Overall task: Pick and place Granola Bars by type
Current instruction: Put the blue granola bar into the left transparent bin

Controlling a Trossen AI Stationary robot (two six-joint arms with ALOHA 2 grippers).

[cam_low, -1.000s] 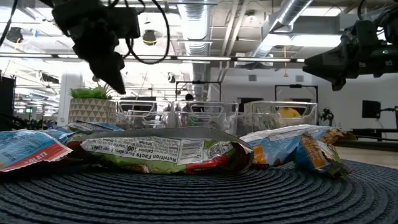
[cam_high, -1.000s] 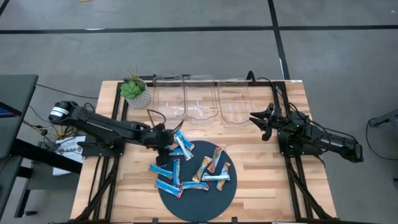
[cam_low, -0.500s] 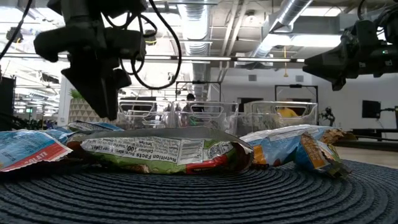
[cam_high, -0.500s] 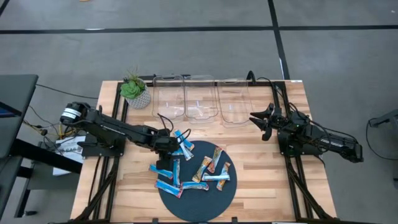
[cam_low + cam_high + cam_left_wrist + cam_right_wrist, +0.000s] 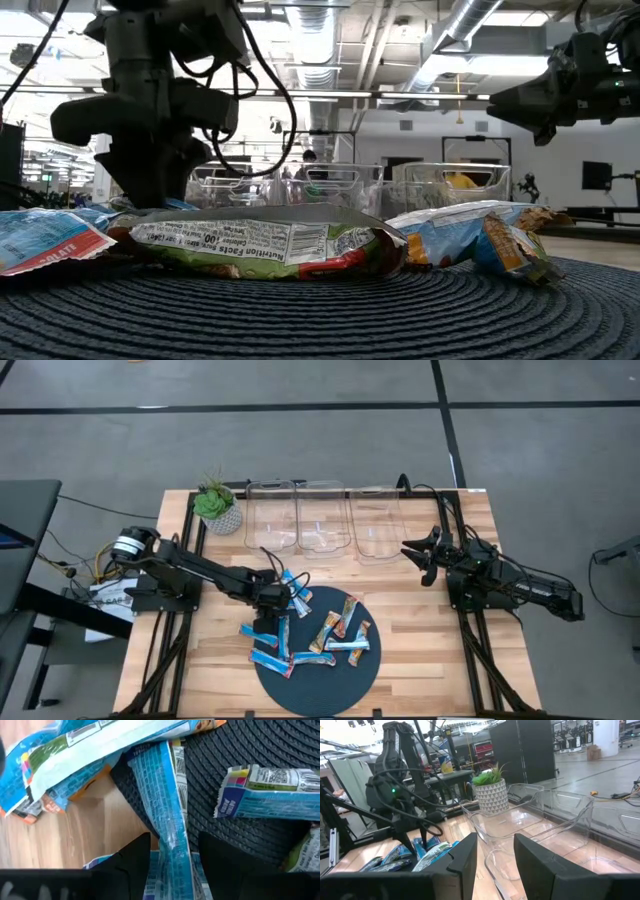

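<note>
Blue-and-white granola bars [image 5: 300, 630] are seen from above heaped on the dark round mat [image 5: 330, 678]; the left gripper [image 5: 275, 600] is lowered at the heap's edge, the right gripper [image 5: 428, 555] is parked beside the clear bins [image 5: 322, 520]. Low view: the left gripper [image 5: 150, 190] is set down behind the wrappers. Left wrist: fingers [image 5: 132, 862] are parted astride one blue bar [image 5: 167, 820], unclamped. Right wrist: fingers [image 5: 465, 857] are held apart, nothing gripped.
</note>
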